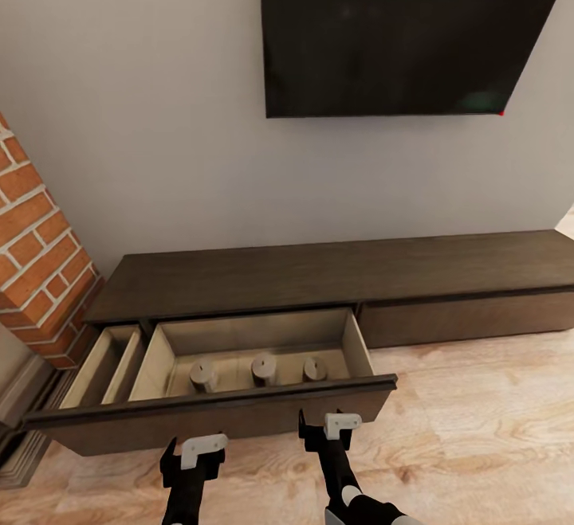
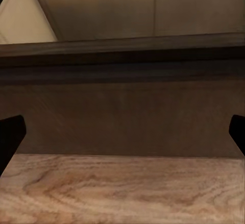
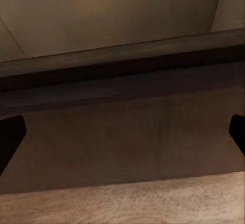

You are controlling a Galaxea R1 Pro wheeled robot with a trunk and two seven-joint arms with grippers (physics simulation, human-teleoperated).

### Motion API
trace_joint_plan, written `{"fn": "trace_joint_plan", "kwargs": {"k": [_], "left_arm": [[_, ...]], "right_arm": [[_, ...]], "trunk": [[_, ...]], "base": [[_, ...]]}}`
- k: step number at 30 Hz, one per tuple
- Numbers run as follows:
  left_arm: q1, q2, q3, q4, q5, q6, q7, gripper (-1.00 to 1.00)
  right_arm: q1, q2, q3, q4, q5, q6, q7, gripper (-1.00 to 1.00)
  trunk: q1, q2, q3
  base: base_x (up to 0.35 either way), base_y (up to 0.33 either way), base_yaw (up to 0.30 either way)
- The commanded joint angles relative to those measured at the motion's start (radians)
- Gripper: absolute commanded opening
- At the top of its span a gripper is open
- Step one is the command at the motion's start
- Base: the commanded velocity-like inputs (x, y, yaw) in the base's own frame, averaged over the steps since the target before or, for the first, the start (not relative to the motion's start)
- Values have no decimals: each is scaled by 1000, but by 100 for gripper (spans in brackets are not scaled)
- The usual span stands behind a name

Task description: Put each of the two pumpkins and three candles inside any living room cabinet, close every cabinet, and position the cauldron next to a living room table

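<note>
Drawer-closing stage, cabinet drawer pulled out.
Left fingers and right fingers spread, empty, near drawer front; three candles upright inside. Best pushed evenly, both sides together, squarely.

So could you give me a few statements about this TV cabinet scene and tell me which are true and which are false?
1. The wide drawer of the cabinet is pulled open. True.
2. Three candles stand inside the drawer. True.
3. A pumpkin sits in the drawer beside them. False: only candles are visible there.
4. The left gripper holds a candle. False: its fingers are apart and empty, in front of the drawer.
5. The right gripper is close to the drawer front. True.
6. A bookshelf hangs above the cabinet. False: it is a dark screen.
</note>
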Motion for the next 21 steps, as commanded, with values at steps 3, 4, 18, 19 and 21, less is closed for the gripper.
{"fn": "trace_joint_plan", "kwargs": {"k": [3, 4, 18, 19, 21], "left_arm": [[-1, 1, -5, 0, 11, -7, 6, 100], [-1, 1, -5, 1, 11, -7, 7, 100], [-1, 4, -4, 0, 11, -7, 6, 100], [-1, 4, -4, -1, 11, -7, 7, 100], [-1, 4, -4, -1, 11, -7, 7, 100]], "right_arm": [[-1, 0, 9, 0, -2, -2, -9, 100], [-1, 1, 9, 1, -2, -2, -9, 100], [-1, 0, 9, 6, -4, 5, -7, 100], [-1, 0, 9, 6, -2, 10, -6, 100], [-1, 0, 10, 6, 0, 19, -5, 100]], "trunk": [[0, 0, -1], [0, 0, -1], [31, -56, -26], [34, -63, -29], [42, -77, -35]], "base": [[21, 6, 0], [8, 2, 0], [1, 0, 0], [0, 0, 0], [0, 0, 0]]}}
